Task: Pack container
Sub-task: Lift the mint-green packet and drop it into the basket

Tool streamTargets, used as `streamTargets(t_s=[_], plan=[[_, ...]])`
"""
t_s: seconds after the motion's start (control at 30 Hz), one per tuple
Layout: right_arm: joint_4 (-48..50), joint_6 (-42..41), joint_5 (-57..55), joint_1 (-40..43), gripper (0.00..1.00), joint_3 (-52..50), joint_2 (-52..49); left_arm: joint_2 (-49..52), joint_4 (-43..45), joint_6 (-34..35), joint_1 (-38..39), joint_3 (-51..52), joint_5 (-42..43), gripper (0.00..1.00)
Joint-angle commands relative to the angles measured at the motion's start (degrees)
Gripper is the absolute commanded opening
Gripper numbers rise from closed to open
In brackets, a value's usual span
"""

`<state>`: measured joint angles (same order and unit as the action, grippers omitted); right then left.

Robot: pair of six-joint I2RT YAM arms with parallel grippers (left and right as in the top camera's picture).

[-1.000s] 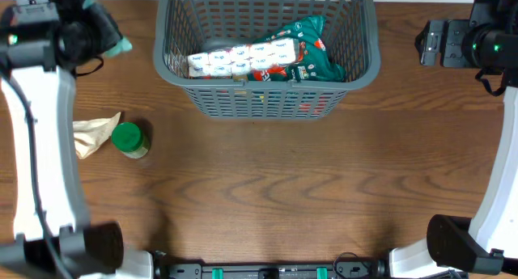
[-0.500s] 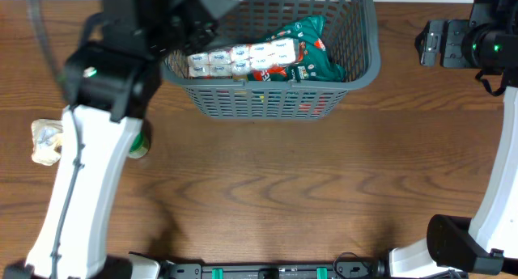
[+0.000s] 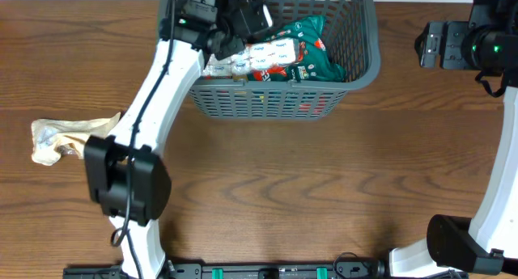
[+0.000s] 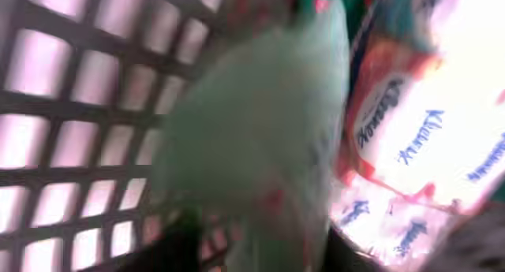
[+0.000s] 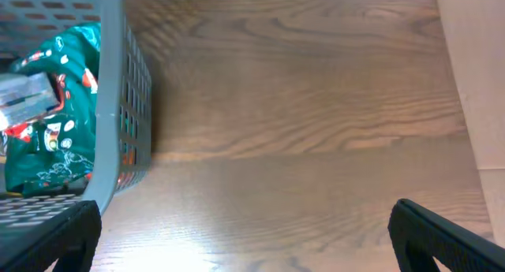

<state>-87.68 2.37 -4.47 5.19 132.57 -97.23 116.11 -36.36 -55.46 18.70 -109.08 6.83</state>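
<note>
The dark grey slotted basket point(image 3: 267, 83) stands at the top centre; it also shows in the right wrist view point(image 5: 118, 106) and its lattice wall in the left wrist view point(image 4: 79, 106). Inside lie white tissue packs with blue print point(image 3: 271, 57) point(image 4: 442, 130) and a green printed packet point(image 3: 320, 57) point(image 5: 55, 138). My left gripper point(image 3: 231, 32) is down inside the basket's left part, opening around a blurred pale green thing point(image 4: 260, 130) next to the tissue packs. My right gripper point(image 5: 248, 248) is open and empty above bare table, to the right of the basket point(image 3: 429, 44).
A crumpled beige bag point(image 3: 61, 139) lies on the table at the far left. My left arm point(image 3: 150, 109) stretches from the front left across the table to the basket. The table's right edge shows in the right wrist view.
My left arm has swung from the far left into the basket with the pale green thing. The beige bag has not moved. The green-lidded jar beside it no longer shows.
</note>
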Motion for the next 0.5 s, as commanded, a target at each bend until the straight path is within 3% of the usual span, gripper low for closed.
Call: streamTargets(t_s=[0.0, 0.03, 0.17, 0.33, 0.4, 0.47], plan=[[-0.59, 1.11, 0.22, 0.42, 0.99, -0.35, -0.39, -1.62, 0.24, 3.32, -0.02, -0.7, -1.36, 0.81], [-0.61, 1.11, 0.24, 0.42, 0.99, -0.35, -0.39, -2.19, 0.24, 3.85, 0.0, -0.72, -1.38, 0.98], [-0.57, 1.14, 0.24, 0.42, 0.99, -0.35, -0.39, -7.1, 0.02, 9.62, -0.02, -1.66, -1.53, 0.98], [-0.46, 1.11, 0.46, 0.39, 0.99, -0.35, -0.39, -17.44, 0.0, 10.38, -0.02, -3.32, -2.03, 0.98], [-0.42, 1.11, 0.46, 0.39, 0.99, -0.35, -0.39, -21.42, -0.55, 10.64, -0.02, -3.45, -5.01, 0.98], [-0.5, 1.11, 0.46, 0.39, 0.99, -0.35, -0.39, -25.38, -2.08, 15.69, -0.22, -3.45, -11.28, 0.98]])
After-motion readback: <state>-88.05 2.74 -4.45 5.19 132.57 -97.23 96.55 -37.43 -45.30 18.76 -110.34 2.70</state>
